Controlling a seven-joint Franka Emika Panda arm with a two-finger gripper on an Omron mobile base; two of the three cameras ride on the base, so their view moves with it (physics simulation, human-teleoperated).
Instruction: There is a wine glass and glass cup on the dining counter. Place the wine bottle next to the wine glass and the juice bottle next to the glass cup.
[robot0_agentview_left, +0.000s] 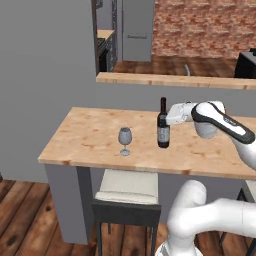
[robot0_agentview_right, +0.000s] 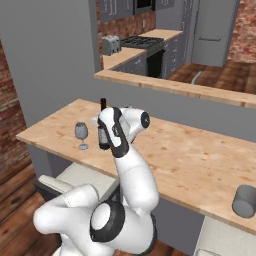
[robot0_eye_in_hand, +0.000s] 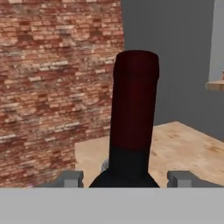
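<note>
Tool sitting around the wine bottle at its shoulder, fingers showing either side of the dark glass, apparently gripping it, though contact itself too hidden to confirm. Bottle standing upright on the counter, just right of the wine glass, apart from it. Risking a topple if pulling away sideways before letting go; risking a knock against the wine glass if drifting left. Grey cup waiting far to the right of the wine glass.
</note>
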